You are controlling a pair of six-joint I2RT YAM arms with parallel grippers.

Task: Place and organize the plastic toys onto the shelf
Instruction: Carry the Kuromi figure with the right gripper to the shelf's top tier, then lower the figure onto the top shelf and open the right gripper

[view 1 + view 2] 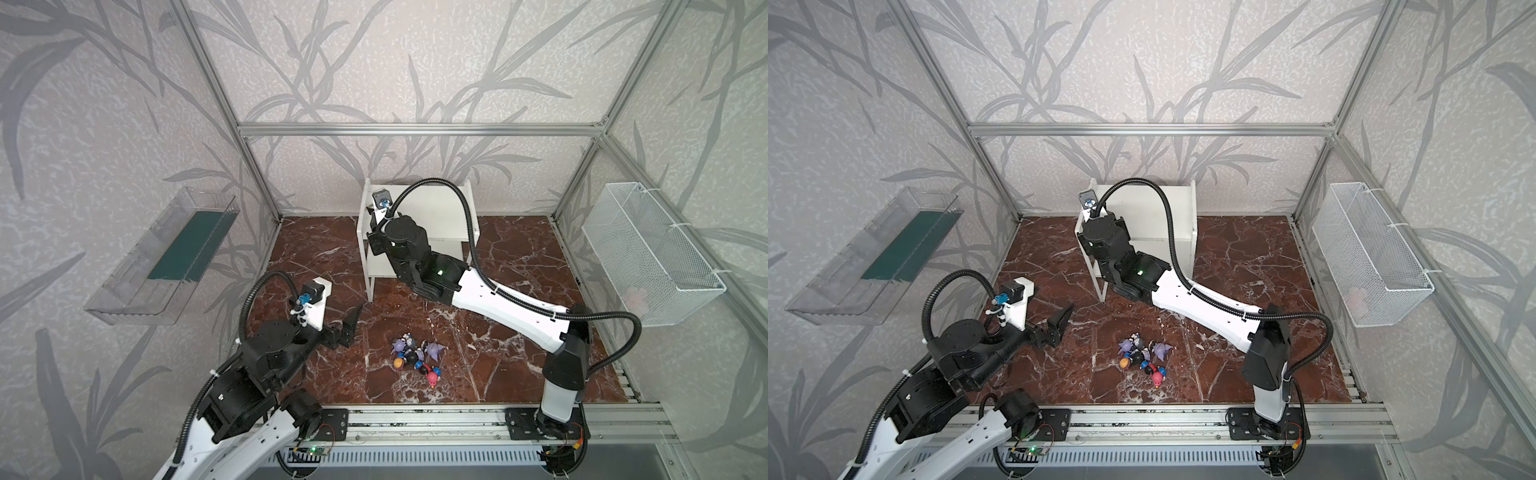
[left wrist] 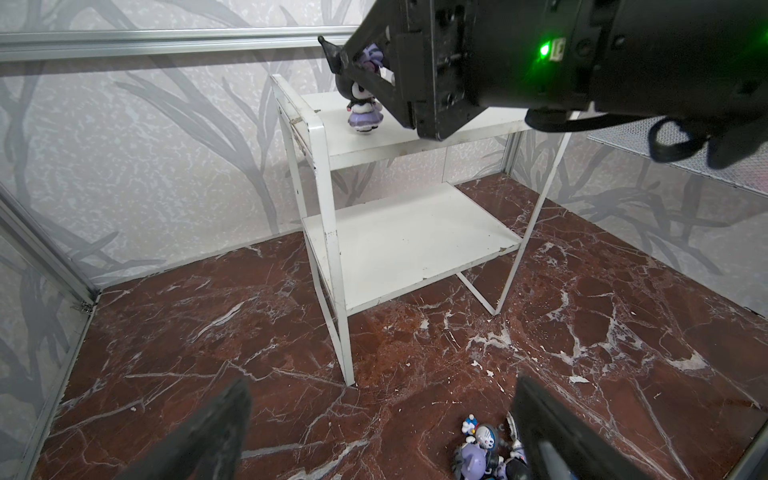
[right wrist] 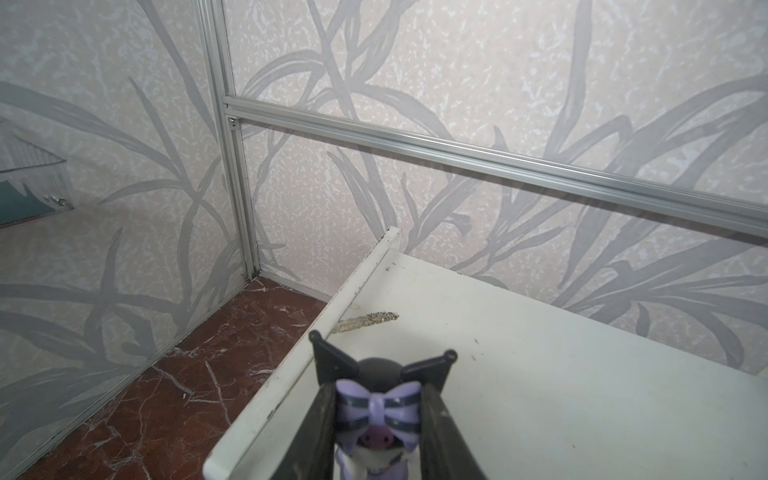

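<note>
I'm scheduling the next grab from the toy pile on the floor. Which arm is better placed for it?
Left. The left hand is open, close beside the pile. The right hand is shut on a black-eared figurine over the top board of the shelf, far from the pile.

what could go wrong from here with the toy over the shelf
The right gripper pinches the black figurine by its big head, close to the side rail of the shelf; released tilted, it may topple or fall off. The other toys lie heaped together near the open left gripper, so a grab there might catch two or scatter them.
</note>
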